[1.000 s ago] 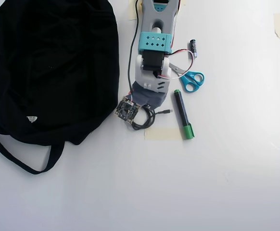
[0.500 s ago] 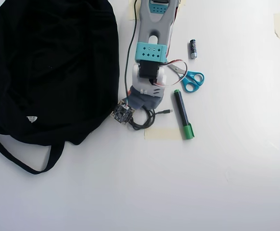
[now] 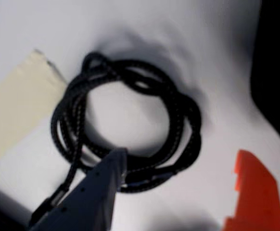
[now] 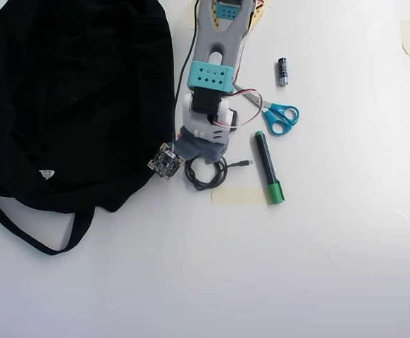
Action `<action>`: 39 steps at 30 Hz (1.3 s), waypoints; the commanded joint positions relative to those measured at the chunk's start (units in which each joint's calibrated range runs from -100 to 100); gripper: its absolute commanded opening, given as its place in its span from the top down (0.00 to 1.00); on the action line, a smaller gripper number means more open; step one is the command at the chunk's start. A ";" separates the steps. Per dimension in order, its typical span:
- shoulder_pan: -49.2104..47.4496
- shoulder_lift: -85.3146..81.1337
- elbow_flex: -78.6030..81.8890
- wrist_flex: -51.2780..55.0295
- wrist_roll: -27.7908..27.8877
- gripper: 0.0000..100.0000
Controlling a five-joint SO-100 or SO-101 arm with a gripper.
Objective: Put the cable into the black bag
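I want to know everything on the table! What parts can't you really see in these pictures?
- Black bag: its left side is cut off by the overhead view's edge, and no opening can be made out.
- Cable: blurred in the wrist view; the grey finger covers its lower part.
- End effector: hidden under the arm in the overhead view.
- Battery: too small to read any label.
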 commanded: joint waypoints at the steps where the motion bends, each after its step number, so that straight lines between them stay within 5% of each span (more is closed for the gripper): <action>1: 0.36 -0.55 -2.67 -1.75 -0.23 0.71; 29: -0.46 10.74 -9.59 -1.66 0.24 0.72; 39: -0.46 10.74 -9.59 -1.66 0.29 0.94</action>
